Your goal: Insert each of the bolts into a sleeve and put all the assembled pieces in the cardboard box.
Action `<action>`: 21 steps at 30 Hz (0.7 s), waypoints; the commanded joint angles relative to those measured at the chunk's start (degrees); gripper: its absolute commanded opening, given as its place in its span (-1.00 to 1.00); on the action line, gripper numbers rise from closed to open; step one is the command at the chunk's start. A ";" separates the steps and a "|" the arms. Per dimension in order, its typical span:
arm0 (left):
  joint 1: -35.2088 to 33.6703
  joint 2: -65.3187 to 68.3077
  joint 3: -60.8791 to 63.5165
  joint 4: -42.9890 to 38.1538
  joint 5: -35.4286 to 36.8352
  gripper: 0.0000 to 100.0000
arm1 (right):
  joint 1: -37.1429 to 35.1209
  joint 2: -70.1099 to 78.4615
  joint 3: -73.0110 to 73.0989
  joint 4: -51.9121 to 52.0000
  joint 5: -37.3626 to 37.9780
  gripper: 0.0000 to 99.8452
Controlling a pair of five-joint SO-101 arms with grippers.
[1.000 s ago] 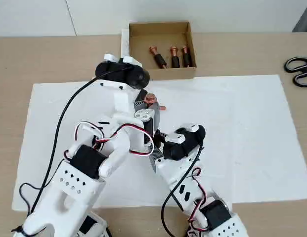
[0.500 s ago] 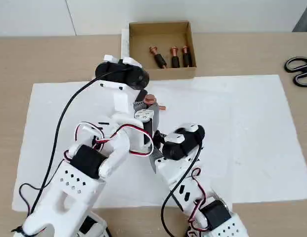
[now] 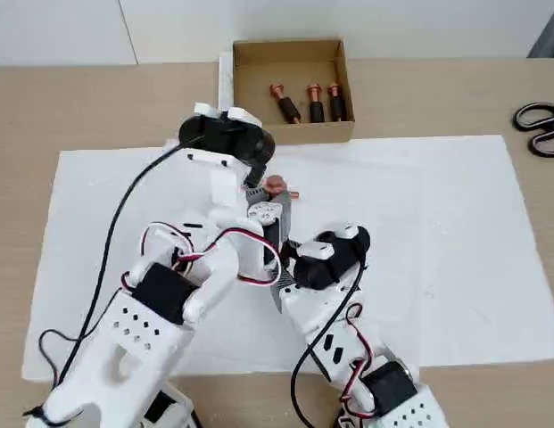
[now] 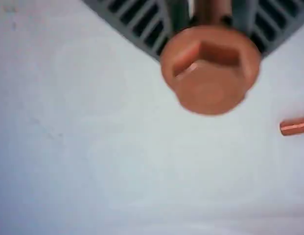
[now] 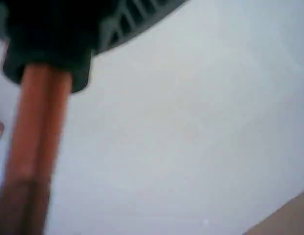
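left tool (image 4: 210,11) clamped on copper hex-head bolt (image 4: 210,68) near brown cardboard box (image 3: 294,132) | right tool (image 5: 54,19) clamps black cylindrical sleeve (image 5: 46,49) | likely light, stiff, slick: hold shank

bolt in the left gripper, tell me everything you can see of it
The bolt looks like copper-coloured metal: a hexagonal head on a round flange, facing the left wrist camera. Its shaft runs back between the grey ribbed fingers of the left gripper, which is shut on it. It is held over the white paper, apparently clear of it, short of the cardboard box.
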 commanded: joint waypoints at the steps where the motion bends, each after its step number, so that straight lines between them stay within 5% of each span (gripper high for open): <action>1: 0.18 -0.35 -0.40 -1.14 -0.26 -0.99 | -0.13 -0.84 0.44 -0.22 -0.35 -0.99; 21: 0.18 -0.35 -0.40 3.34 -1.93 -0.99 | 0.04 -0.84 0.44 -0.22 -0.35 -0.99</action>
